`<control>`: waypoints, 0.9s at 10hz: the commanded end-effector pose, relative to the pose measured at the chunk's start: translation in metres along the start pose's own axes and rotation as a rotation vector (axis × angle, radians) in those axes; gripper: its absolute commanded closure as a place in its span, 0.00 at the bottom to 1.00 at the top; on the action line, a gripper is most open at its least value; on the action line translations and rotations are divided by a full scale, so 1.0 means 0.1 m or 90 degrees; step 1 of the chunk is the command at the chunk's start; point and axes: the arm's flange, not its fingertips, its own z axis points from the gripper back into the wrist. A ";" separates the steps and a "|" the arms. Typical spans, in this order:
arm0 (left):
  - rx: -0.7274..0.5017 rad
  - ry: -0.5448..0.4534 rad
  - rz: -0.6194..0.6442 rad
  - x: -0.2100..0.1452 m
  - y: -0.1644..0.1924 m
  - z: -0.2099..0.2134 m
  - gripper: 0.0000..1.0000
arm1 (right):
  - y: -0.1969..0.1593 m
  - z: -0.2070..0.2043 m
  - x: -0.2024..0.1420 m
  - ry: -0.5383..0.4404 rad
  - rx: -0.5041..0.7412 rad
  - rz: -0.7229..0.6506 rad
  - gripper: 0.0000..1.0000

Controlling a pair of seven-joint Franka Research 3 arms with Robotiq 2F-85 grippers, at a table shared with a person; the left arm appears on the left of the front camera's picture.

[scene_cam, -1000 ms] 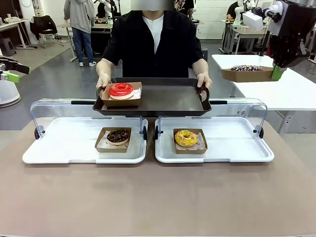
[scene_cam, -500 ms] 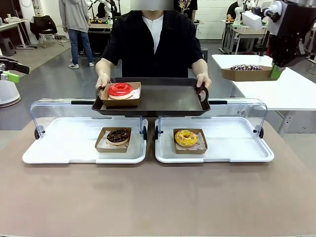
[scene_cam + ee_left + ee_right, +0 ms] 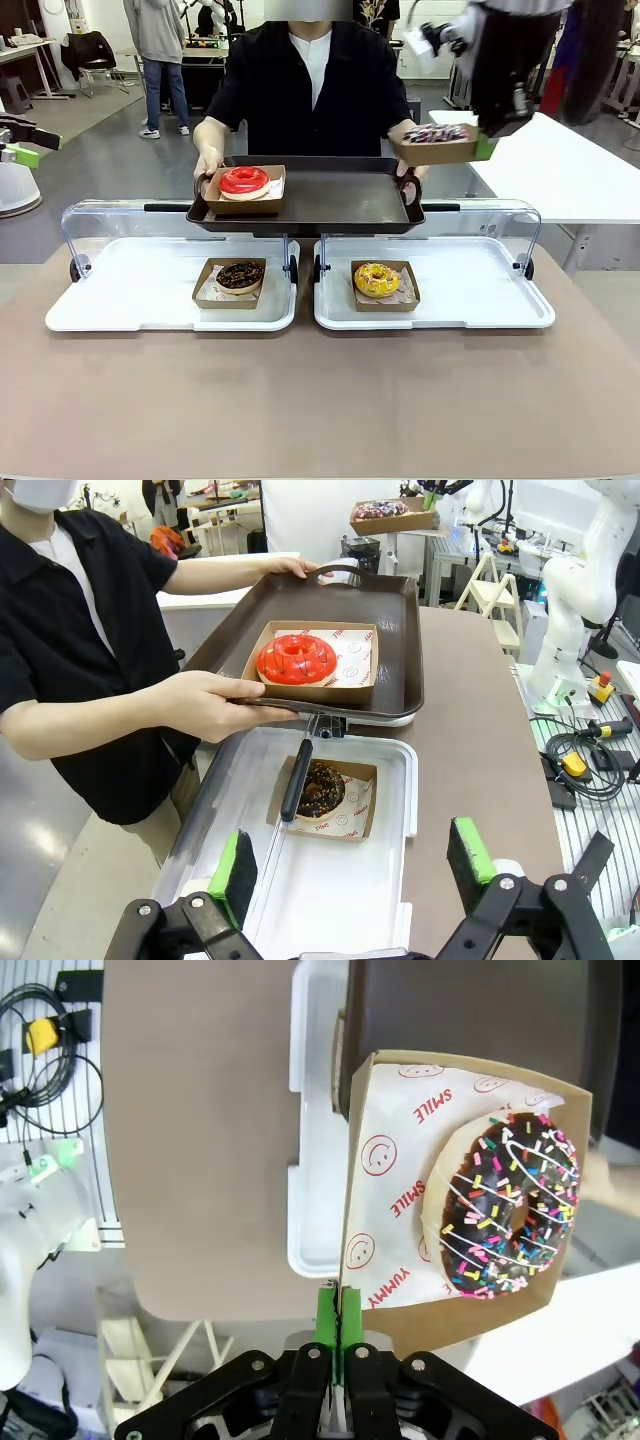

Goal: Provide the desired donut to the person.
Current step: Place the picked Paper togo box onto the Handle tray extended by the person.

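Cardboard of the carton (image 3: 460, 1210) is thin, so the right tool (image 3: 487, 147), pinched on its one edge, should keep it level and lower it slowly onto the free right part of the brown tray (image 3: 340, 195), beside the red donut (image 3: 245, 181). The sprinkle donut (image 3: 436, 133) hangs in the air just above the tray's far right corner, near the person's hand (image 3: 410, 165). The right arm reaches across from the right, high. The left tool (image 3: 345, 865) hovers wide open and empty above the white tray (image 3: 330, 900).

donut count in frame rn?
4. Red donut on the person's brown tray; chocolate donut in the left white bin; yellow donut in the right bin; sprinkled donut carried by the right claw.
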 end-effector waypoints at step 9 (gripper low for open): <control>0.004 -0.007 -0.002 0.01 0.00 0.01 0.00 | -0.87 -0.57 0.87 -0.075 0.113 -0.106 0.98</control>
